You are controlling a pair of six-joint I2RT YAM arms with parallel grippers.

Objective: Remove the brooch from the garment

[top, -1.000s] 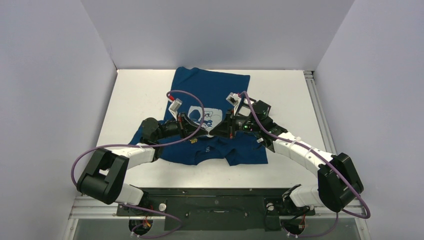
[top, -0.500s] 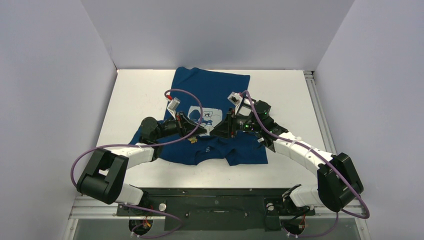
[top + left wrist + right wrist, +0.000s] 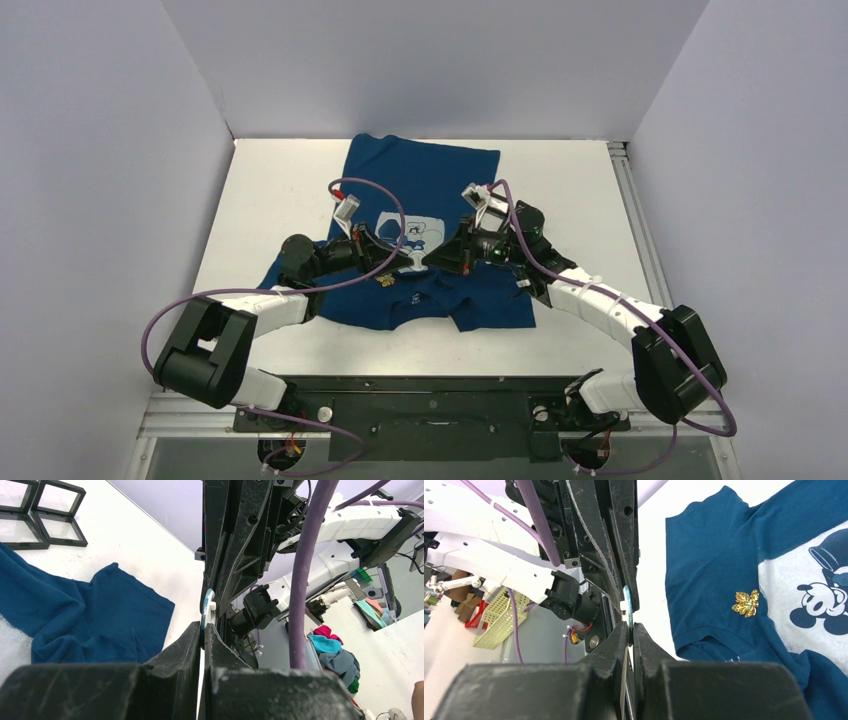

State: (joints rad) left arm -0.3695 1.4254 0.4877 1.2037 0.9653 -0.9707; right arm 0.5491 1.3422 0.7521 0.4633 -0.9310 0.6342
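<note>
Both the left gripper (image 3: pixel 202 628) and right gripper (image 3: pixel 630 626) were pinched together, tip to tip; the right needed to part, then drop squarely onto the brooch (image 3: pixel 745 603) beside it.

This is a robotics lab, arranged as a closed test cell. In the top view, plain pale walls (image 3: pixel 100 150) box in a white table (image 3: pixel 270 190) on three sides. A black base plate (image 3: pixel 430 410) at the bottom carries the left arm (image 3: pixel 262 305) and right arm (image 3: pixel 600 300), both trailing purple cables (image 3: pixel 165 310). At the lower right of the left wrist view lies a heap of clothes (image 3: pixel 332 652) (pink, teal, grey), and at the left of the right wrist view sits a yellow perforated basket (image 3: pixel 499 617).
</note>
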